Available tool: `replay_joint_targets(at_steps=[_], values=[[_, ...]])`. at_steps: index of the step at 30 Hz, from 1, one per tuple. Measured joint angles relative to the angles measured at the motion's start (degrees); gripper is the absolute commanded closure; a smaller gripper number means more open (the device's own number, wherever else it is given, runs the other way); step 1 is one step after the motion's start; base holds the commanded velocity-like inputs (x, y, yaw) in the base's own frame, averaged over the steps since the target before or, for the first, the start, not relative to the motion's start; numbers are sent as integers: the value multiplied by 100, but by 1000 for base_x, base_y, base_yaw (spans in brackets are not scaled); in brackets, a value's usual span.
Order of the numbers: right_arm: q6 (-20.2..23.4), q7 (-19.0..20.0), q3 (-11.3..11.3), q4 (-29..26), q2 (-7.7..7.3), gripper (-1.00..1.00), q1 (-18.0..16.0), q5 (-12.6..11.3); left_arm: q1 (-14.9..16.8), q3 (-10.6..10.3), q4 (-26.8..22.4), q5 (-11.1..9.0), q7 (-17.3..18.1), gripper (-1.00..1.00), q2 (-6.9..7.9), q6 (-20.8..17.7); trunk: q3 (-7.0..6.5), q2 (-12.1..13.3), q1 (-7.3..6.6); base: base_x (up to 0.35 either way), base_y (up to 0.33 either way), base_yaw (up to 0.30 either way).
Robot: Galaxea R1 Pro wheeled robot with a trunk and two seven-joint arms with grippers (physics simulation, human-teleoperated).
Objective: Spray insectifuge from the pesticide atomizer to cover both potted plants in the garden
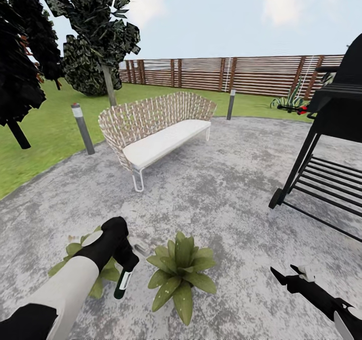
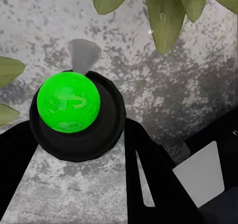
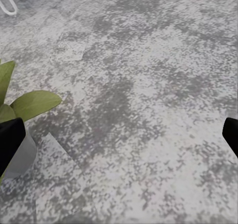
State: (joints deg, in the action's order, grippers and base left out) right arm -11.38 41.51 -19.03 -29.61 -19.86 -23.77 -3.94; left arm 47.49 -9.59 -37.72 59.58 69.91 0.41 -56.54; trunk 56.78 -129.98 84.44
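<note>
The left tool (image 1: 122, 259) is clenched around the pesticide atomizer (image 1: 123, 279), a potted plant (image 1: 181, 272) just beside it; the right tool (image 1: 285, 276) hangs spread, holding nothing.

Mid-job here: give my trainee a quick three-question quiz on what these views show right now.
1. True or false: the left gripper holds the atomizer.
2. What are the right gripper's jaws doing? A) clamping a pot B) open and empty C) gripping the grill
3. Name the seat behind the plants.

Key: 1 true; 2 B; 3 the wicker bench on the paving.
</note>
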Motion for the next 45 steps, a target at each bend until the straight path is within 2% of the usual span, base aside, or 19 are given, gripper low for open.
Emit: replay_joint_targets(at_steps=[8, 17, 24, 28, 34, 45], values=[[0, 0, 0, 0, 0, -100, 0, 0, -44, -20, 25, 11, -5, 100, 146, 18, 61, 0, 0, 0, 0, 0], [0, 0, 0, 0, 0, -100, 0, 0, -41, -20, 285, 51, -72, 100, 183, 15, 65, 0, 0, 0, 0, 0], [0, 0, 0, 0, 0, -100, 0, 0, -48, -20, 358, 42, -72, 100, 332, 5, 65, 0, 0, 0, 0, 0], [0, 0, 0, 5, 0, -100, 0, 0, -44, -4, 512, 25, -65, 100, 321, 5, 65, 0, 0, 0, 0, 0], [-1, -2, 2, 8, 0, -100, 0, -2, -29, -7, 464, 29, -54, 100, 242, -4, 65, 0, -2, 105, 102, 0], [0, 0, 0, 5, 0, -100, 0, 2, -23, 0, 433, 28, -53, 100, 212, -3, 65, 0, -1, 43, 19, 0]])
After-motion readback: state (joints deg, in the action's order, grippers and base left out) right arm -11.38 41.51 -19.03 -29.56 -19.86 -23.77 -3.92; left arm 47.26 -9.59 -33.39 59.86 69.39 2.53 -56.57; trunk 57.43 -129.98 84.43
